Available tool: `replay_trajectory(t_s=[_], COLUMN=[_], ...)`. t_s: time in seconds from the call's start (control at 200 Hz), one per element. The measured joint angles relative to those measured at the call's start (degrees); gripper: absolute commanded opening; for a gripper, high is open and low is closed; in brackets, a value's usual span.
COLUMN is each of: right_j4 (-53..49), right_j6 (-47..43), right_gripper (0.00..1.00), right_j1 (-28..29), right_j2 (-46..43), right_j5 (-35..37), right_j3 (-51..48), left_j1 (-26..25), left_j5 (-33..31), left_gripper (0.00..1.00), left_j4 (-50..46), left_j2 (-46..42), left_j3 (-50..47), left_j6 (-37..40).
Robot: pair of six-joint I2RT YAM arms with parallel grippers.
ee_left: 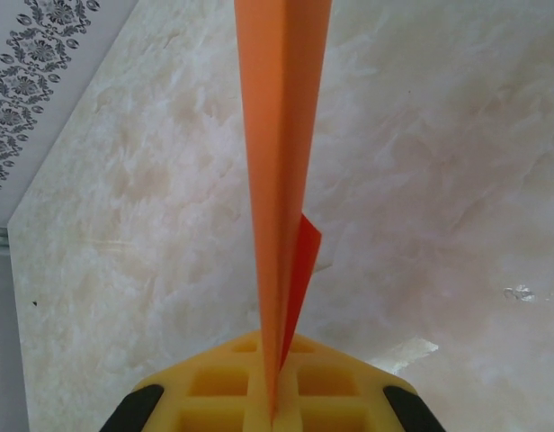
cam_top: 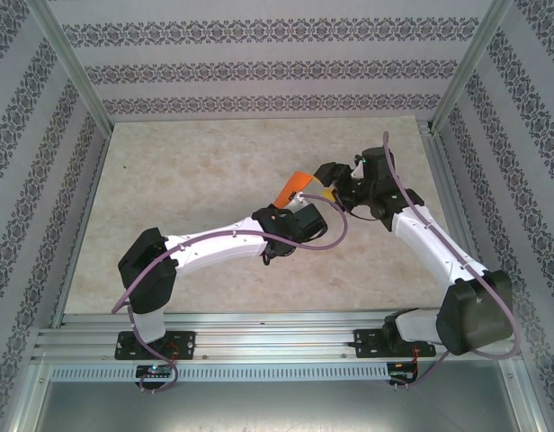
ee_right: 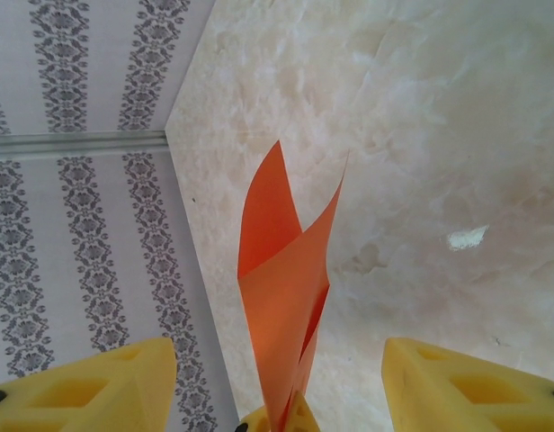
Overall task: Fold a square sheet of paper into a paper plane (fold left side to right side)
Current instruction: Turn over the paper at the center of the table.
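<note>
- Left pincer [ee_left: 270, 382] – clenched on the folded orange paper [ee_left: 279, 162], which stands out from between its yellow fingers [ee_left: 214, 387] as a narrow creased strip.
- From above, the paper sits a little right of the middle of the tabletop [cam_top: 187, 180], at about 1 o'clock from the left pincer.
- Right pincer [cam_top: 328, 185] – released, at 3 o'clock of the paper; its wrist camera shows its fingers [ee_right: 115, 382] standing well apart, with the paper between them and touching neither.
- There the paper splays into two loose flaps towards 12 o'clock.
- Whether the paper's far tip touches the tabletop, I can't tell.
</note>
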Motion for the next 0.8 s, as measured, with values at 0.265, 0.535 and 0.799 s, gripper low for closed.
replay_trajectory(t_s=[0.265,0.535,0.799], right_j4=[-0.68,-1.27,-1.70], right_j6=[5.07,6.71,4.63], right_gripper=[0.60,0.27,0.00], right_j1=[4.63,5.18,4.22], right_j2=[6.51,8.39,8.39], right_j5=[1.86,3.82,4.26], right_j3=[1.99,2.21,2.27], left_j1=[-0.70,-0.96,-0.96], left_j5=[-0.98,-1.09,2.32], left_gripper=[0.00,0.07,0.60], left_j4=[0.22,0.26,4.13], left_j2=[0.02,0.26,-1.25], left_j3=[0.00,0.00,-2.27], left_j6=[1.25,1.97,5.03])
